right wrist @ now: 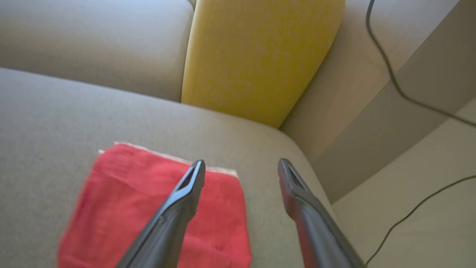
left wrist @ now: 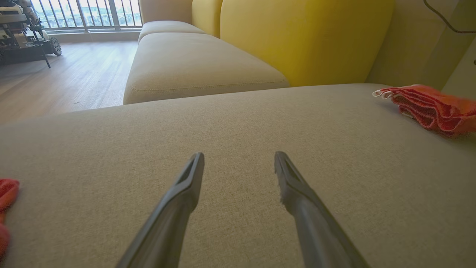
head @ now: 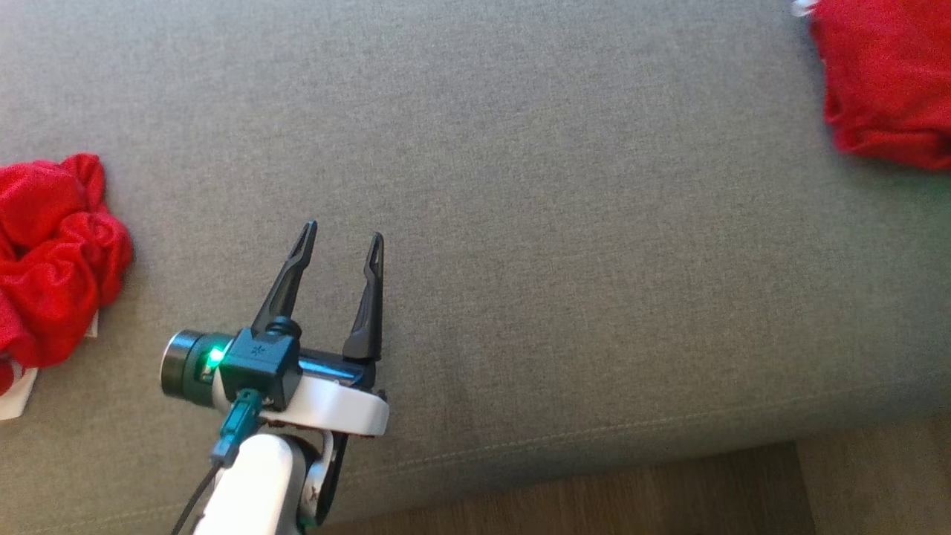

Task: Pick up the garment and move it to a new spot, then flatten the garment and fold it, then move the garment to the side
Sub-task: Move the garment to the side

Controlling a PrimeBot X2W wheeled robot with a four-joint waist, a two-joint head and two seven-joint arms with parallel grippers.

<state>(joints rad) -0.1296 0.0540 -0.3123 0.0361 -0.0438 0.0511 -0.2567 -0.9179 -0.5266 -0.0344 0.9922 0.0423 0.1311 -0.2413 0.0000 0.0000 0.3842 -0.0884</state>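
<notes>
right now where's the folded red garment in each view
head view: folded red garment at the top right corner
left wrist view: right edge, about mid-height
right wrist view: lower left, partly behind the left claw
shared landmark: the grey seat cushion under it

L gripper (head: pixel 344 230) fingers spread wide, pointing fwd; R gripper (right wrist: pixel 242 161) fingers spread wide too.

Head view: soft, even daylight on grey cushion (head: pixel 557 223); image sharp, faint shadow under folded red garment (head: pixel 884 82); green lamp (head: pixel 215 355) glows at lower left. Left wrist view: window (left wrist: pixel 85 13) at upper left blown out, pale sheen on wooden floor (left wrist: pixel 67 78), wide-angle stretch at edges. Right wrist view: motion blur throughout, garment edges smeared.
</notes>
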